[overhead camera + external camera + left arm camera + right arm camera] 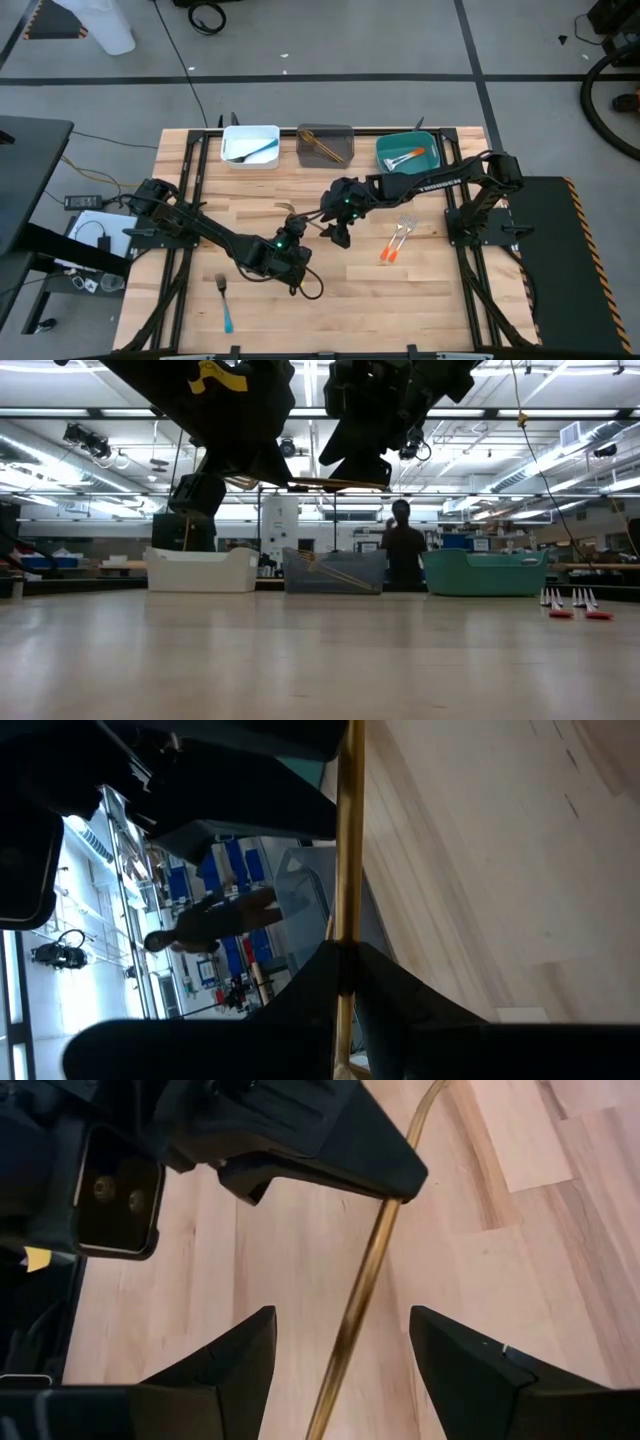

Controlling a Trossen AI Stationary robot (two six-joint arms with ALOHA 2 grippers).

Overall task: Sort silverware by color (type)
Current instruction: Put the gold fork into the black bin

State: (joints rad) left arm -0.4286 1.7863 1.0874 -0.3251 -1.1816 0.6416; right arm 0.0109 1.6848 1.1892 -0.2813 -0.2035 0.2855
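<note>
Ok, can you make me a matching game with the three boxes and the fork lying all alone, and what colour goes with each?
Things:
1. white bin
2. grey bin
3. teal bin
4. lone fork on the table's near left

What goes with it:
A. orange-handled pieces inside
B. gold pieces inside
C. has a blue handle, not in any bin
D. a blue-handled piece inside

Pairs: 1-D, 2-B, 3-A, 4-C

white bin, grey bin, teal bin
</note>
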